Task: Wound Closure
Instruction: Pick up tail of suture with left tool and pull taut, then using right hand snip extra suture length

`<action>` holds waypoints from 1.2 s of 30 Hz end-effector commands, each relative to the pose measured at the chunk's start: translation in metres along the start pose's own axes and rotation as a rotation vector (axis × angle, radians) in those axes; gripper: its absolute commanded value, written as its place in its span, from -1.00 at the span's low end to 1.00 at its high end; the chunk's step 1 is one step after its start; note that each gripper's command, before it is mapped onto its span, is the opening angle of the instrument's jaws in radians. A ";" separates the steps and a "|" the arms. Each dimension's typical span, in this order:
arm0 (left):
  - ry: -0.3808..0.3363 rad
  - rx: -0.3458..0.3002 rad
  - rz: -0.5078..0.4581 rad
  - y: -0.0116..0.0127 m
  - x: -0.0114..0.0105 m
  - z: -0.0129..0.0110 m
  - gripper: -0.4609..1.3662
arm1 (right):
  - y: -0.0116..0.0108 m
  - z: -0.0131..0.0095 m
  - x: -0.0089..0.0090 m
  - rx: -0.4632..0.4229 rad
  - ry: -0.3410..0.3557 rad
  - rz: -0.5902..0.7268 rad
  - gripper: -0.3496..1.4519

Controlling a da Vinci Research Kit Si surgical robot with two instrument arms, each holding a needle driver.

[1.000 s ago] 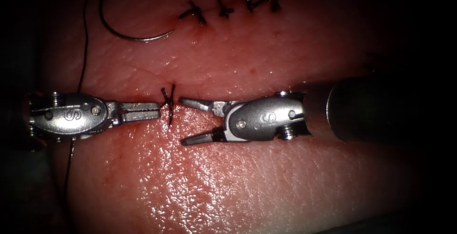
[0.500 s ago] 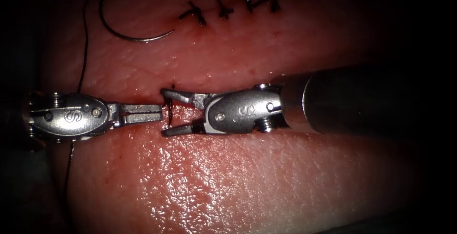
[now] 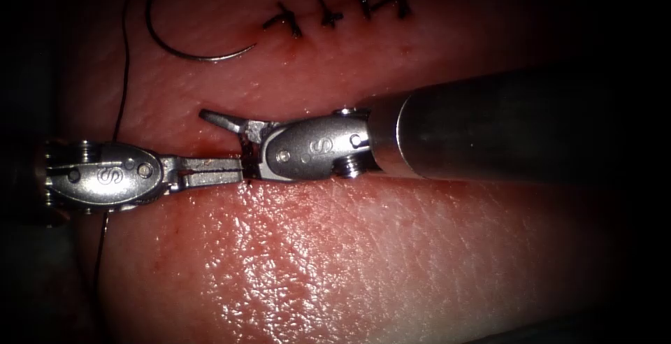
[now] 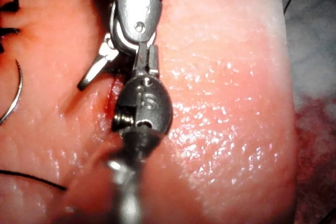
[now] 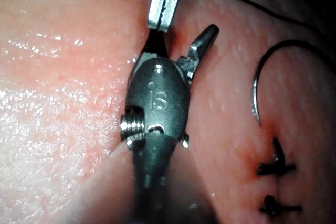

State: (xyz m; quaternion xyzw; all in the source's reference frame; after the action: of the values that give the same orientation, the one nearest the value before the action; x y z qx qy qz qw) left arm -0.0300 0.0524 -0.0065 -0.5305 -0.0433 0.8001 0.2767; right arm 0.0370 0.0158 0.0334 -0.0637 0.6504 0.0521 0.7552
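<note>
Left steel needle driver (image 3: 234, 170): jaws closed at cut, on dark thread stub there. Right steel needle driver (image 3: 234, 145): jaws spread, nothing held, touching left tool's tip. Curved steel needle (image 3: 199, 54) lies free on pink tissue (image 3: 391, 260), well above cut, beside black knotted stitches (image 3: 335, 10). Thin black thread (image 3: 120, 106) trails past left tool.

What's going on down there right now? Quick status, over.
Left tool shut on thread at the cut. Right tool open, straddling the left's tip, holding nothing. Needle lying free on the tissue, left of the finished stitches.
</note>
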 end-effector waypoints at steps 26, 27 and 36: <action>0.010 -0.023 0.012 0.0007 -0.0002 0.0006 -0.88 | -0.0013 0.0017 0.0004 0.021 0.021 -0.013 0.52; 0.010 -0.024 0.012 0.0007 -0.0002 0.0006 -0.88 | -0.0014 0.0017 0.0005 0.025 0.028 -0.012 0.51; 0.010 -0.027 0.011 0.0006 -0.0002 0.0004 -0.88 | -0.0018 0.0017 0.0008 0.063 0.079 -0.016 -0.22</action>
State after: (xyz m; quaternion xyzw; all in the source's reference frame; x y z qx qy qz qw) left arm -0.0305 0.0519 -0.0064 -0.5379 -0.0476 0.7984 0.2665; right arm 0.0391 0.0141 0.0327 -0.0454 0.6813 0.0220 0.7302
